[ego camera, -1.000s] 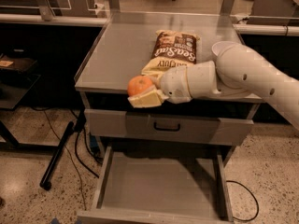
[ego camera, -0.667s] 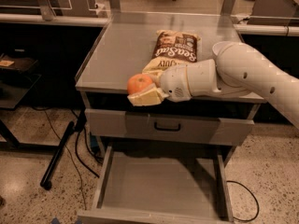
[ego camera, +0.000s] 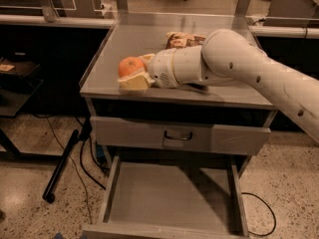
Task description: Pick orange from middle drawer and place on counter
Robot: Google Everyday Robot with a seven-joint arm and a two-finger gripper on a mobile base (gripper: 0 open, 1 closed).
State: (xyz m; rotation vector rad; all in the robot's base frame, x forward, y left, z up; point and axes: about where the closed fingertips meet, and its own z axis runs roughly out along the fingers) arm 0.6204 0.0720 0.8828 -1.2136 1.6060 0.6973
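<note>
The orange [ego camera: 129, 65] is held between the pale fingers [ego camera: 133, 82] of my gripper [ego camera: 134, 71], low over the front left part of the grey counter [ego camera: 139, 36]. Whether it touches the top I cannot tell. My white arm [ego camera: 239, 63] reaches in from the right across the counter. The middle drawer [ego camera: 169, 198] stands pulled out below, its flat floor bare.
A brown snack bag [ego camera: 183, 39] lies on the counter behind my arm, partly hidden. A closed drawer front with a dark handle [ego camera: 178, 136] sits above the open drawer. Dark benches flank the cabinet. A black pole [ego camera: 62, 166] and cables lie on the floor at left.
My gripper with the orange has moved up and back, from the counter's front edge to over the counter top. The arm now covers more of the snack bag.
</note>
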